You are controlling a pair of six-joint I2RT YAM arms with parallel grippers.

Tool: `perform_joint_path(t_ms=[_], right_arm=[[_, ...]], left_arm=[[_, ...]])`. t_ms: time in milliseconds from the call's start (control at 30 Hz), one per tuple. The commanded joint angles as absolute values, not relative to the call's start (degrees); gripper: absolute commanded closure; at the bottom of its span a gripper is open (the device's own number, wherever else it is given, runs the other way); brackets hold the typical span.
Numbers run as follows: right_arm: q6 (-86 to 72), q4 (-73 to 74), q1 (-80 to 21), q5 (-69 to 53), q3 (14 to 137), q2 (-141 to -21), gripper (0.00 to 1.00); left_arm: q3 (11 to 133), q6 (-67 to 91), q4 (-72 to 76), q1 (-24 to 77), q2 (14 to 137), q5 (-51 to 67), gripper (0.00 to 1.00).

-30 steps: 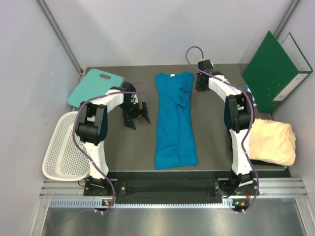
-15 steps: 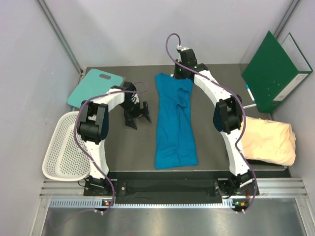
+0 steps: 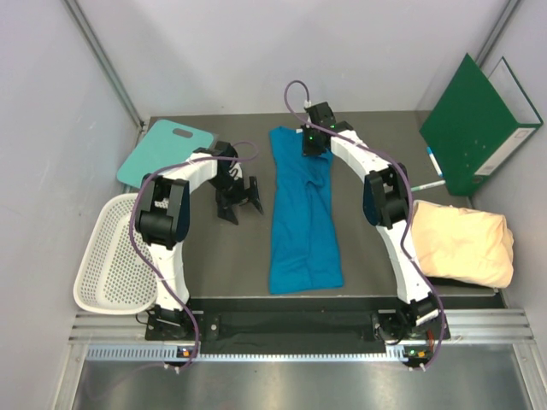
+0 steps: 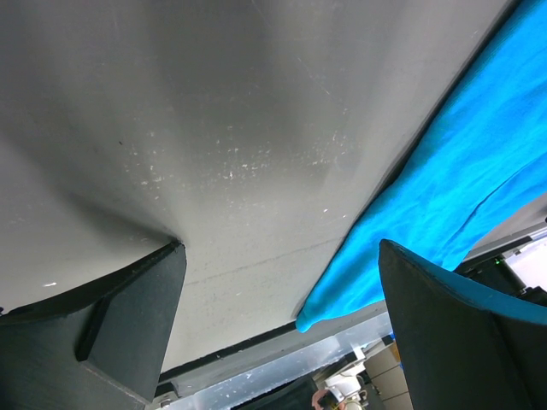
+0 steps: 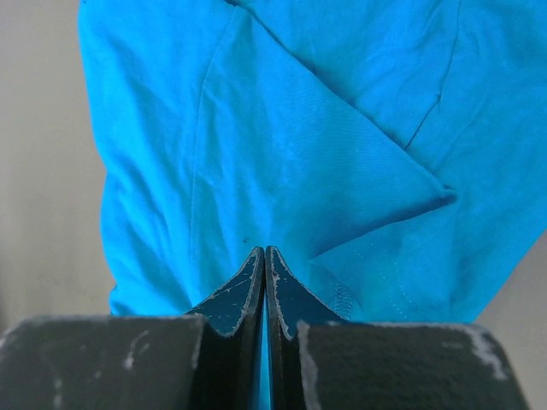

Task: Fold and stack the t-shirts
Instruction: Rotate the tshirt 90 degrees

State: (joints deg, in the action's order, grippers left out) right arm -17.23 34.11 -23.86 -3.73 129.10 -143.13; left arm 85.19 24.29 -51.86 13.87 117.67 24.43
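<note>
The bright blue t-shirt [image 3: 303, 209] lies flat and lengthwise on the dark table, folded into a narrow strip, with a sleeve flap folded over its upper part [image 5: 342, 162]. My right gripper [image 3: 312, 143] is over the shirt's collar end, its fingers pressed shut [image 5: 264, 252] just above the cloth. I cannot tell if any cloth is pinched. My left gripper [image 3: 239, 198] is open and empty on bare table left of the shirt; the shirt's bottom corner [image 4: 427, 196] shows between its fingers [image 4: 280, 248]. The cream-yellow t-shirt [image 3: 466, 248] lies as a folded bundle at the right.
A teal board [image 3: 167, 149] with a handle hole lies at the back left. A white mesh basket [image 3: 111, 256] sits at the left edge. A green binder [image 3: 479, 124] leans at the back right. Grey walls enclose the table.
My right gripper has swung left from beside the shirt's right shoulder to over its collar end. The left arm and the shirts have not moved.
</note>
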Motion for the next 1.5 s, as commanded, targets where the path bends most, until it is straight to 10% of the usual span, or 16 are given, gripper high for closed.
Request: perform_joint_path(t_ms=[0, 733, 1467], right_arm=[[-17.75, 34.62, -24.08, -2.55, 130.52, -142.73, 1.00], [-15.03, 40.34, -19.78, 22.41, 124.20, -139.49, 1.00], [-15.91, 30.14, -18.19, 8.18, 115.65, -127.87, 1.00]], left_arm=[[86.48, 22.76, -50.89, 14.15, 118.83, 23.38, 0.01], [87.80, 20.83, -52.38, 14.15, 119.79, 23.20, 0.01], [89.03, 21.00, -52.12, 14.15, 121.73, 23.55, 0.01]])
